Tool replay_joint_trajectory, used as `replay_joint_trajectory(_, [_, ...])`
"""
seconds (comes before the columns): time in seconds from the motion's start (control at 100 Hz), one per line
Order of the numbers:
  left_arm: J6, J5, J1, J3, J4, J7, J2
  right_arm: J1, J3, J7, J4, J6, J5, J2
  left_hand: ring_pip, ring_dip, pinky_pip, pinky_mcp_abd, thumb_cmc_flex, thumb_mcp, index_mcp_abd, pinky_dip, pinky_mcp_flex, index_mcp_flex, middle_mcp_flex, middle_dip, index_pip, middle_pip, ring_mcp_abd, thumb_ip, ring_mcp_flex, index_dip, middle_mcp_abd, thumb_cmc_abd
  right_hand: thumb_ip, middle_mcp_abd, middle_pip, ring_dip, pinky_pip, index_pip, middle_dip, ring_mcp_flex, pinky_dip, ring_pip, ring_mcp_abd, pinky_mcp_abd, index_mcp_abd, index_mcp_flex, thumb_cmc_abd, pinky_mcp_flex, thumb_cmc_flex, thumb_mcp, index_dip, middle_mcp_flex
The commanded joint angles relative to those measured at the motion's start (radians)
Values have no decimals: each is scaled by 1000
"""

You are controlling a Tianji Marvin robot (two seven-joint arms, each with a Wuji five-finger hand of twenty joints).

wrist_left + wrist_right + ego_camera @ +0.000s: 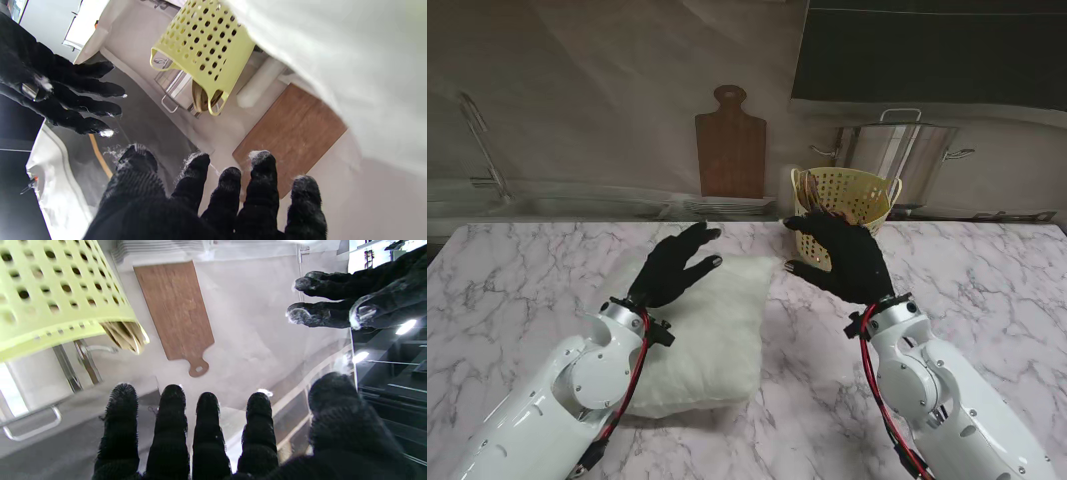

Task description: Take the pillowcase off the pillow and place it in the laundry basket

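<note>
Hovering over the white pillow (697,335), your left hand (674,266) is holding nothing, its black-gloved fingers (196,173) spread apart and pointing toward 1 o'clock. Your right hand (845,256) is likewise empty and splayed, sitting between the pillow's far right corner and the yellow laundry basket (852,200).

Relation that matters: the pillow is lying directly under the left hand, its long axis running roughly from 6 toward 12 o'clock in the stand view. You are keeping the left hand nearer to it; the right hand is off its edge at about 3 o'clock from the far corner. The basket is standing at about 1 o'clock from the pillow, close beyond the right fingertips.

Materials:
- Pillow surface is reading as soft, fuzzy white fabric, bulging and rounded at the corners. You cannot tell from these views whether a pillowcase is on it; no open hem is showing.
- Basket is stiff perforated plastic with loop handles; tan material (125,335) is showing at its rim, possibly cloth.
- Table top (517,280) is smooth marbled stone.
- Gloves are knitted, with white fluff clinging to the fingertips.

Judgement: if the tan cloth is the pillowcase, you are near done.
</note>
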Motion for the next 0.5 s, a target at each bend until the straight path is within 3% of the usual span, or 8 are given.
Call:
replay_joint_trajectory(0.0, [15,-24,-3,14,30,-22,-17,-22,-12,5,35,14,-4,-9,5,11,359,13,27,11,0,10,-8,0,19,15,4,7,12,13,11,17,-16,34,21,6,-24,13,-22,-23,-5,10,-3,-31,13,9,32,-15,45,-7,-26,-26,16,3])
replay_joint_trajectory(0.15, [43,-67,-20,36,87,-22,-26,-35,-32,0,83,47,41,-16,19,24,380,2,29,10,4,26,0,-44,40,25,-31,20,7,14,26,10,-17,38,22,6,-19,14,-23,-25,-3,6,-3,-32,10,0,42,-24,53,-5,-19,-38,20,-7])
replay_joint_trajectory(0.34, [84,-118,-28,40,132,-47,-30,-41,-41,0,154,82,75,-20,113,163,495,1,38,9,10,110,4,-34,101,126,-33,93,13,14,57,9,-15,38,24,5,-10,14,-23,-22,1,5,-1,-32,8,-3,50,-27,55,-3,-8,-49,25,-11])
replay_joint_trajectory(0.49, [81,-119,-10,21,122,-75,-21,-36,-29,-1,162,78,105,-25,71,153,486,3,34,9,9,107,-12,-44,70,114,-36,66,16,14,34,7,-12,40,25,-3,-6,15,-28,-18,2,4,0,-32,2,-5,52,-22,57,-8,4,-56,29,-11])
